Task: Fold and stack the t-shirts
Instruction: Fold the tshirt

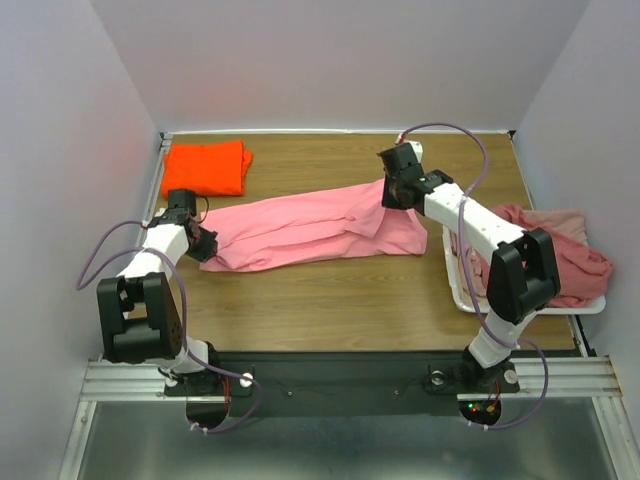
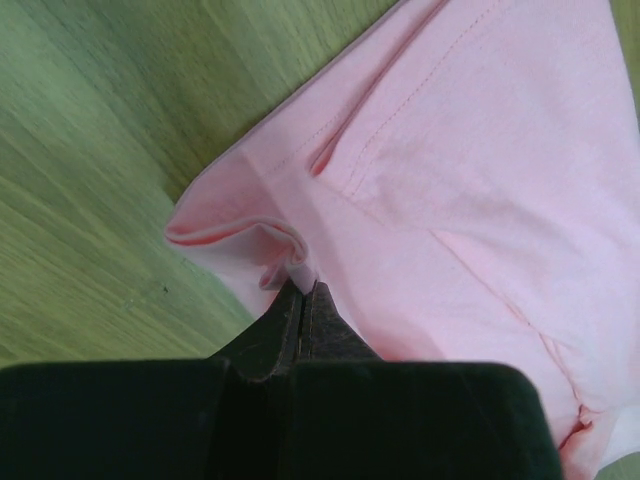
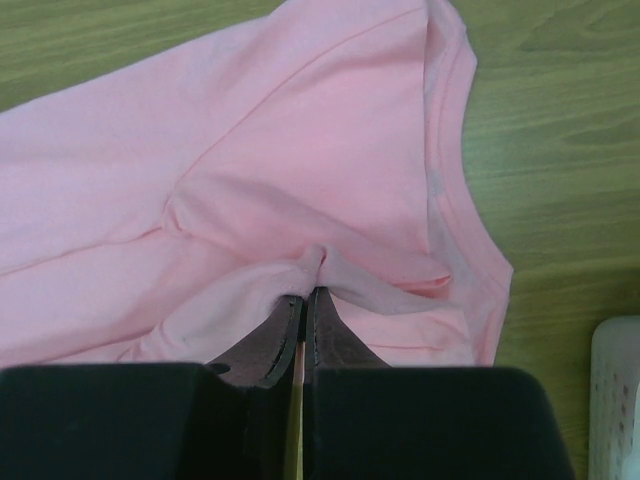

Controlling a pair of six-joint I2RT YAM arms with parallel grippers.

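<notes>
Left gripper (image 2: 303, 292) and right gripper (image 3: 305, 292) clamp shut on thin folds of pink t-shirt (image 1: 310, 228). Risk: shallow bites may slip if cloth is stretched taut.

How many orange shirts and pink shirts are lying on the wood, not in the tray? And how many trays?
orange shirt: 1
pink shirt: 1
tray: 1
Total: 3
The heap of shirts in the tray is too bunched up to count.
</notes>
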